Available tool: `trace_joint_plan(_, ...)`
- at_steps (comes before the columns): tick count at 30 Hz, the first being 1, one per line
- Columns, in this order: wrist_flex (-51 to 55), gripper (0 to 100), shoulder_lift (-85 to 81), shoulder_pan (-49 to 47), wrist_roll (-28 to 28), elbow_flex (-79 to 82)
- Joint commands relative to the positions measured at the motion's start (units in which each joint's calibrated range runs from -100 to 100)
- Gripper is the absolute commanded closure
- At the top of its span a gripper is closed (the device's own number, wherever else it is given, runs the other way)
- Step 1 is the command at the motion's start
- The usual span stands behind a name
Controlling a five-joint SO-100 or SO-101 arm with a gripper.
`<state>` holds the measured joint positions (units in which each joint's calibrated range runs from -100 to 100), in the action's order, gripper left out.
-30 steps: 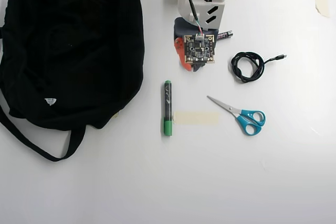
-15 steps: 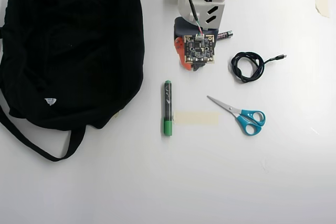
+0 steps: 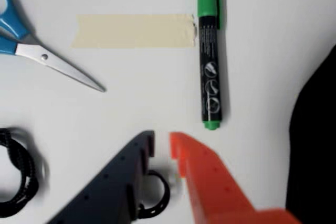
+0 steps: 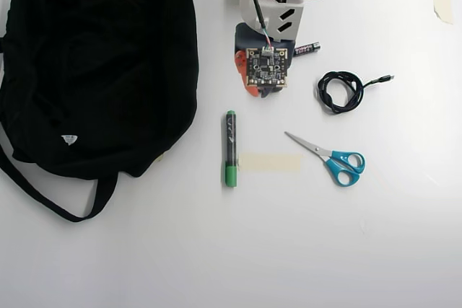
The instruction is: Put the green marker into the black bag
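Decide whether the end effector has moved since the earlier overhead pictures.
Yes. In the overhead view the end effector has shifted slightly left, toward the unmoved marker.

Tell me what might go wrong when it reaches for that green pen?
Two possible snags. The green marker lies against a strip of masking tape, so a finger might catch the tape. The claw looks nearly closed in the wrist view, so it would need to open first. The black bag lies flat with no visible opening.

Matt cloth black bag [image 4: 94, 63] (glossy plastic green marker [image 4: 230, 148])
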<state>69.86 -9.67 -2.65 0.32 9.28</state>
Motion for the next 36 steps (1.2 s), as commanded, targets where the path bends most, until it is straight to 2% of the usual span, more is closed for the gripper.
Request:
trace_joint_plan(1, 0.17, 85, -1.28, 1.00, -1.31, -1.64)
trace_joint_plan(3, -0.26, 79, -1.20, 1.00, -1.10, -1.64)
trace_joint_plan(7, -0.35, 74, -0.45, 1.97, -1.00, -0.83)
trace_joint_plan(17, -2.07, 74, 6.27, 3.17, 2.04, -1.28)
trace_joint_plan(30, -8.62, 73, 10.83, 3.39, 2.09, -1.46)
trace_joint_plan(36, -7.84, 69, 13.41, 3.32, 2.09, -2.90)
